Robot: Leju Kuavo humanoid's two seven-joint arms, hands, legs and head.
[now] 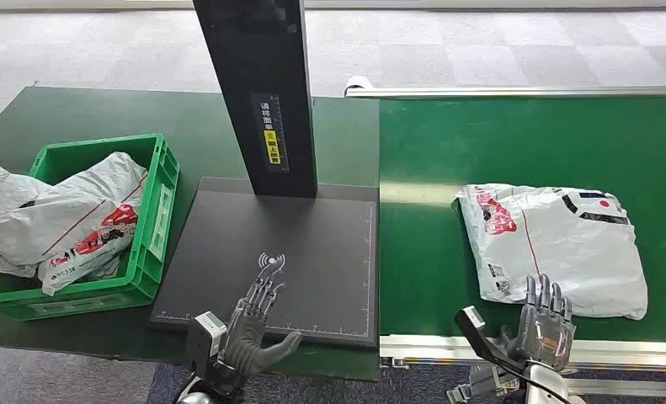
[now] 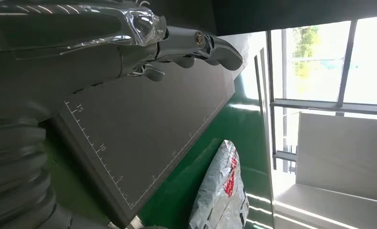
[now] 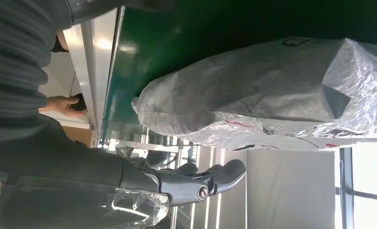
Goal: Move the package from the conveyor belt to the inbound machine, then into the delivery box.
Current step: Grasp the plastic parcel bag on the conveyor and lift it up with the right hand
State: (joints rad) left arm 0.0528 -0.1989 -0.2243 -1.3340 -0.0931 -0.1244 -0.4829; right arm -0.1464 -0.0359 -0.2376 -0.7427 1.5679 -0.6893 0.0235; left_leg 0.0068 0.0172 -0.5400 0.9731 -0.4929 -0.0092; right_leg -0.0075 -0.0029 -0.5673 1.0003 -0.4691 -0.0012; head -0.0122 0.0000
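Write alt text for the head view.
A white package lies on the green conveyor belt, the robot's open right hand at its near edge. The open left hand hovers over the black inbound machine, beside a green delivery box holding parcels.

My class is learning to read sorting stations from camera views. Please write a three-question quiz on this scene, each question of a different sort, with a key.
1. True or false: the white package on the green conveyor belt is held by the right robot hand.
2. Multiple choice: the left robot hand hovers above A) the green crate, B) the black scanner plate, C) the conveyor belt.
3. Fill in: the green crate holds several white ____.

Key: 1 false, the hand is open at the package's near edge; 2 B; 3 packages.
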